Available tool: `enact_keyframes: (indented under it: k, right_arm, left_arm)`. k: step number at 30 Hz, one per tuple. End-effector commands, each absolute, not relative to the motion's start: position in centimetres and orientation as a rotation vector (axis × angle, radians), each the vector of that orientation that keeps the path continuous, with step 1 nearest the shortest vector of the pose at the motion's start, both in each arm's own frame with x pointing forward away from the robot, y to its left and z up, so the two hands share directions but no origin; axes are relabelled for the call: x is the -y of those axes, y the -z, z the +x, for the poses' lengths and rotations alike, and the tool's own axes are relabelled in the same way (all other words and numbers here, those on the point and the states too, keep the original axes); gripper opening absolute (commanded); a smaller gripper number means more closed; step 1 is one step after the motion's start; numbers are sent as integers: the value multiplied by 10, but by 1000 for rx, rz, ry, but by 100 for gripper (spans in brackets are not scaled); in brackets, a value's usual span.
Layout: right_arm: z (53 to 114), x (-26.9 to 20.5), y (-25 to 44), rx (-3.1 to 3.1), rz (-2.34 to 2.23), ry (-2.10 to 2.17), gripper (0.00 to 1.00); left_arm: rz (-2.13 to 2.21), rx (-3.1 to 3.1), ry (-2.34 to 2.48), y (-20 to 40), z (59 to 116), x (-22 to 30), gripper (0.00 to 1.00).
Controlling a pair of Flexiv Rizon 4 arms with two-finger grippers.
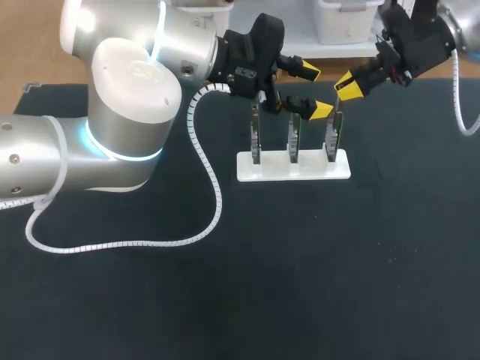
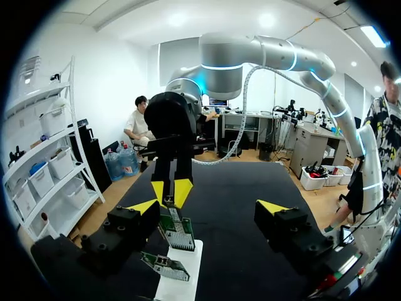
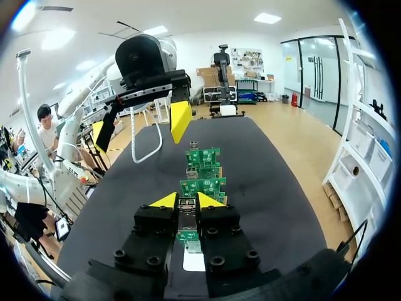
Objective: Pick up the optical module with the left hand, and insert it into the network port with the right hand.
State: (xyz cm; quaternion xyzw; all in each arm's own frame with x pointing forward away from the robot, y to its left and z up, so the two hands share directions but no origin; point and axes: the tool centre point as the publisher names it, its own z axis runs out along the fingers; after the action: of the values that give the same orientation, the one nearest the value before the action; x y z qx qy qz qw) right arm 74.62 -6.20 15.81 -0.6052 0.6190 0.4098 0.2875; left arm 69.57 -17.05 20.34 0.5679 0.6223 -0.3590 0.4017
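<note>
A white stand (image 1: 292, 166) holds three upright green circuit boards, each carrying a network port. My right gripper (image 1: 347, 86) hangs over the rightmost board (image 1: 333, 135). In the right wrist view the right gripper (image 3: 187, 200) is shut on the dark, slim optical module (image 3: 187, 218), whose end points down at the nearest board. The other two boards (image 3: 202, 187) stand in a row ahead of it. My left gripper (image 1: 316, 91) hovers open just behind the middle and right boards with nothing in it. From the left wrist view, the left gripper (image 2: 208, 207) spreads wide and the right gripper (image 2: 170, 191) sits above a board (image 2: 178, 233).
The stand rests on a dark table mat (image 1: 337, 262). A white coiled cable (image 1: 214, 195) from my left arm loops over the mat to the left of the stand. My left arm's large elbow (image 1: 127, 112) fills the left side.
</note>
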Motion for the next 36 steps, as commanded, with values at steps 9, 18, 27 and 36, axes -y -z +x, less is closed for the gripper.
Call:
enact_keyframes:
  k: [9, 18, 27, 36]
  right_arm:
    - [746, 62, -160, -1639, -1640, -1064, 0]
    - [743, 61, -155, -1647, -1655, -1070, 0]
    - [744, 61, -160, -1635, -1674, -1044, 0]
    - [743, 61, -156, -1642, -1683, -1042, 0]
  left_arm:
    - [1435, -1579, 903, -204, 695, 171, 100]
    - [1435, -1579, 903, -204, 695, 171, 100]
    - [1435, -1579, 903, -204, 695, 171, 100]
    - [1435, -1579, 903, -204, 695, 171, 100]
